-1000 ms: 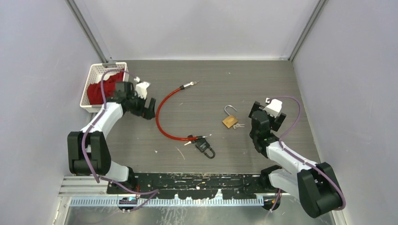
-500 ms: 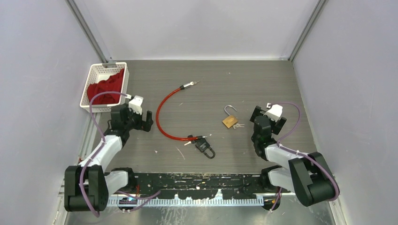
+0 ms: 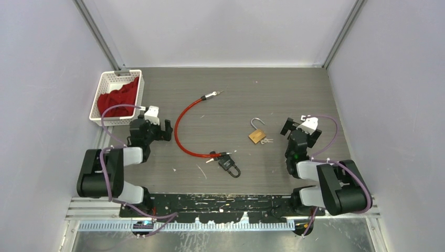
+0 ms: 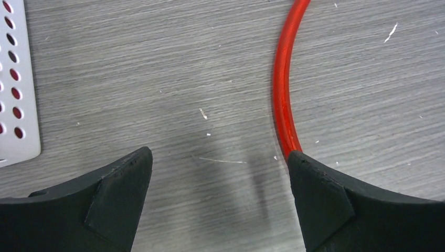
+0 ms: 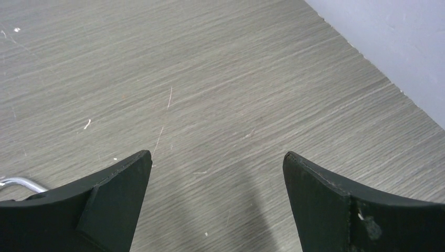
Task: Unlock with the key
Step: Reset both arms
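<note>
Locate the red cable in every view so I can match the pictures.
Top external: the red cable arcs left of centre, ending at the black padlock.
Left wrist: the cable drops from the top edge, right of centre, to mid-picture.
Right wrist: not in it.
Shared landmark: the white basket, left of the cable in both views that show it.

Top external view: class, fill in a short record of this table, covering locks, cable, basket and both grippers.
brass padlock: right of centre, keys at its right side
black padlock: at near end of red cable
white basket: far left, holds red cloth
left gripper: open, empty, cable by one finger
right gripper: open, empty
</note>
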Robot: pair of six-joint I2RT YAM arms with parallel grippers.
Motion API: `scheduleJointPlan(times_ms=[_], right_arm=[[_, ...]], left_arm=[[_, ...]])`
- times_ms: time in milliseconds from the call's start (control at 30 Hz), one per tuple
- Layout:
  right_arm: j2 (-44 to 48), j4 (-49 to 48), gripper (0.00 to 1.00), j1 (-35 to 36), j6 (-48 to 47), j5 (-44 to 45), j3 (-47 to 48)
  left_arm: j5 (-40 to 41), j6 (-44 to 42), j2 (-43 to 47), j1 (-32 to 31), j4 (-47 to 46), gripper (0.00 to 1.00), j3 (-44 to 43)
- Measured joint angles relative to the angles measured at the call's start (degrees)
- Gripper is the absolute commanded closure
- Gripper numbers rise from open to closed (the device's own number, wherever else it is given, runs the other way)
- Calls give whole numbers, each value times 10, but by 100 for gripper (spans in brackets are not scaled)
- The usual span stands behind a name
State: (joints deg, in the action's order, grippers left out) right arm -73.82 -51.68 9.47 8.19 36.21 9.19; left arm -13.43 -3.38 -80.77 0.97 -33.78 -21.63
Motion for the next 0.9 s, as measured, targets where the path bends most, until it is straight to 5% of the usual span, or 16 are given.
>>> scheduleJointPlan(times_ms=[433, 900], right_arm=[[-140, -129, 0, -45, -42, -111, 10], [-151, -143, 0, -45, -66, -155, 20]], left_arm=[[-1, 15, -79, -1, -208, 0, 68], [4, 15, -78, -7, -182, 1, 28]])
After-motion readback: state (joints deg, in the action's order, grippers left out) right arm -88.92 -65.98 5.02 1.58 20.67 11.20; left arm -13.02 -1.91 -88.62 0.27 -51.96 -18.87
